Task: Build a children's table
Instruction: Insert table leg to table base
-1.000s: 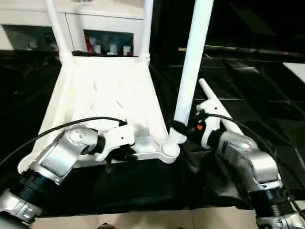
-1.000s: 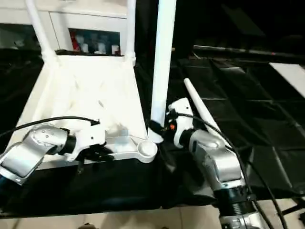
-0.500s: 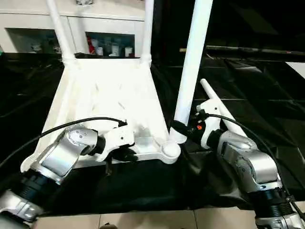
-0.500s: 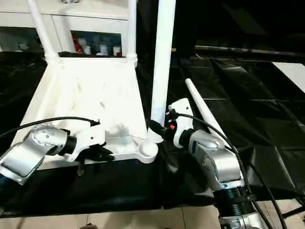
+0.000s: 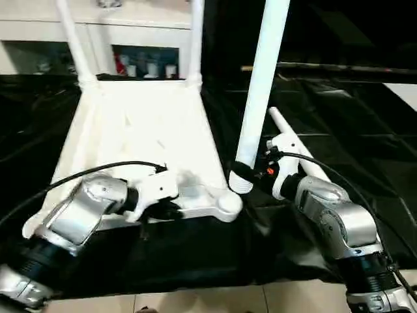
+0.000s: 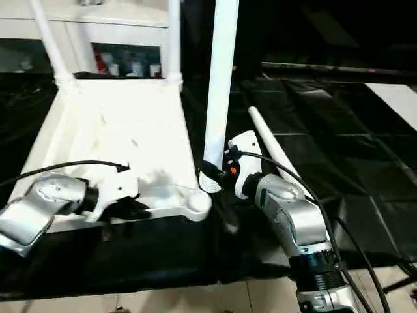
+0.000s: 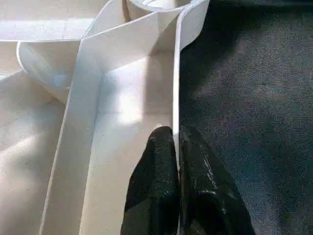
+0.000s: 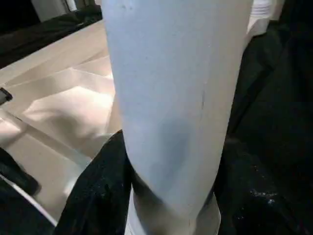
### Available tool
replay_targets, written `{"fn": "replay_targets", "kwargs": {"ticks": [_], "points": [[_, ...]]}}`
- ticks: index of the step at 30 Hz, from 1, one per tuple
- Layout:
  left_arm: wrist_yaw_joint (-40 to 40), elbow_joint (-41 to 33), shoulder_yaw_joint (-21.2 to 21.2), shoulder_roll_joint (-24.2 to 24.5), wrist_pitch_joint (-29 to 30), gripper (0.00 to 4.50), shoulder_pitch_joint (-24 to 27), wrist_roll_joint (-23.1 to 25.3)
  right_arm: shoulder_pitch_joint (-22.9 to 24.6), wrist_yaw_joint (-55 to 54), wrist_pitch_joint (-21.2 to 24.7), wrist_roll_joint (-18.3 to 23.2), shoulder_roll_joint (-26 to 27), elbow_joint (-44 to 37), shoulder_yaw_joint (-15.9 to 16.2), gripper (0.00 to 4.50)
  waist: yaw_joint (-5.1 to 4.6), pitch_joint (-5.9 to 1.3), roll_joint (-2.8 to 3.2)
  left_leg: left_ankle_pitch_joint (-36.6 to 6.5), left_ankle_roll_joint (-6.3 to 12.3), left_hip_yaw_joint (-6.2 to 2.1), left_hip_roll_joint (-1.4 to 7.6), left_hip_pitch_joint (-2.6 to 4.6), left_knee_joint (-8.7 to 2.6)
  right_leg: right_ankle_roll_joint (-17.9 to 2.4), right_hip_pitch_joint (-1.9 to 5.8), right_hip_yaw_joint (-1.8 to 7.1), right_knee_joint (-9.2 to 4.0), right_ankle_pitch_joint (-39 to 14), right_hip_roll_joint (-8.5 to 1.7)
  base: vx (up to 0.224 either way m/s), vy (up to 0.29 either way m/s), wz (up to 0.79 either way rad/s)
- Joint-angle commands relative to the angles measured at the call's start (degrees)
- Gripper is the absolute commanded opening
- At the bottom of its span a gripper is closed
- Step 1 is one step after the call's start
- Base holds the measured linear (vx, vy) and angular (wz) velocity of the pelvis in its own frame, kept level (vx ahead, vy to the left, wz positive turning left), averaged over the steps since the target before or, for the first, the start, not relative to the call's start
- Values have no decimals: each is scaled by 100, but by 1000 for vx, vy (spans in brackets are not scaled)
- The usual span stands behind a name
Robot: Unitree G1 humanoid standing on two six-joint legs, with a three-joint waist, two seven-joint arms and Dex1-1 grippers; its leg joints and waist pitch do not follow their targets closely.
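Observation:
The children's table top (image 5: pixel 140 130) lies upside down on the black cover, with two white legs (image 5: pixel 70 36) (image 5: pixel 195 32) standing in its far corner sockets. My left gripper (image 5: pixel 166 210) is shut on the thin near rim (image 7: pixel 175 98), its fingers (image 7: pixel 156 176) pinching the wall. My right gripper (image 5: pixel 242 175) is shut on a third leg (image 5: pixel 260 85), holding it upright by its lower end. That end hangs just right of the near right corner socket (image 5: pixel 228 203), not in it. In the right wrist view the leg (image 8: pixel 171 98) sits between the black fingers (image 8: pixel 98 196). Another leg (image 6: pixel 264 134) lies behind my right wrist.
The black-covered work table (image 5: pixel 365 150) stretches to the right and back. A white cabinet with glass doors (image 5: pixel 143 62) stands behind the table top. The work table's front edge and the tiled floor (image 5: pixel 195 301) lie just below my arms. A black cable (image 5: pixel 98 171) arcs over my left forearm.
The whole picture has shifted a little, so the camera moved. Both grippers, the held leg and the table top keep their places relative to each other.

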Motion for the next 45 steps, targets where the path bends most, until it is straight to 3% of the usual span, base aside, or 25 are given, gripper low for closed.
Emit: {"fn": "replay_targets", "kwargs": {"ticks": [1,5,7,8,10,13,15,16,18,19,23,32,45], "points": [[234,104,64,192,277,0,34,355,-136,50,-72,0,-24,-15,-35,193,21,-348,64,-1820,-156,-5,-35,9,-426,-382,251,200,-561,-2976,-301,0,0,0],[259,-353,81,104,713,0,53,137,-152,59,-80,-5,-14,1,-33,193,8,-357,68,-1757,-148,-6,-28,8,-423,-422,240,203,-546,-2841,-292,0,0,0],[252,-471,85,27,700,0,61,65,-154,56,-82,-7,-8,3,-27,193,11,-381,69,-1586,-124,8,-21,5,-415,-576,247,220,-496,-2365,-272,0,0,0],[298,-523,113,-89,495,0,66,13,-152,59,-84,-6,-10,1,-28,193,12,-394,73,-1440,-114,14,-20,-10,-410,-674,262,228,-459,-2020,-261,0,0,0],[346,-511,170,-293,112,46,61,-96,-146,65,-84,-4,-22,-5,-32,193,26,-413,83,-1274,-109,23,-18,-21,-402,-801,283,231,-413,-1582,-253,0,0,0],[491,-379,233,-469,-42,64,-32,-123,-141,65,-78,-8,-33,-17,-37,193,44,-423,77,-1108,-79,44,-26,-23,-386,-933,299,235,-375,-1141,-242,0,0,0],[507,-357,227,-486,-81,72,-72,-110,-140,66,-76,-10,-38,-18,-40,193,52,-422,79,-1140,-85,43,-24,-17,-385,-934,308,233,-382,-1191,-251,0,0,0],[529,-328,221,-496,-129,97,-102,-88,-138,67,-71,-11,-42,-24,-41,193,47,-410,68,-1212,-85,45,-30,-20,-392,-888,309,233,-395,-1344,-250,0,0,0],[484,-307,181,-494,-76,108,-143,-82,-130,74,-63,-14,-47,-37,-44,193,49,-397,68,-1338,-101,44,-32,-14,-397,-782,301,231,-431,-1664,-258,0,0,0],[450,-298,153,-482,-68,109,-154,-69,-128,76,-57,-14,-50,-44,-46,193,48,-387,92,-1433,-122,39,-29,2,-402,-741,282,230,-450,-1834,-258,0,0,0],[474,-79,97,-583,-176,109,-210,3,-120,74,-38,-14,-59,-67,-41,193,39,-374,72,-1619,-128,33,-41,19,-403,-553,263,221,-518,-2330,-260,0,0,0],[481,87,-28,-775,-63,109,-249,-47,-124,72,-41,-24,-53,-62,-28,193,46,-407,79,-1378,-127,29,-24,-8,-401,-732,287,228,-442,-1737,-255,0,0,0],[510,482,-157,-795,-201,109,-318,227,-128,81,-72,-46,-50,-44,-3,193,48,-397,85,-1506,-124,23,-24,0,-406,-681,286,225,-477,-1945,-266,0,0,0]]}}
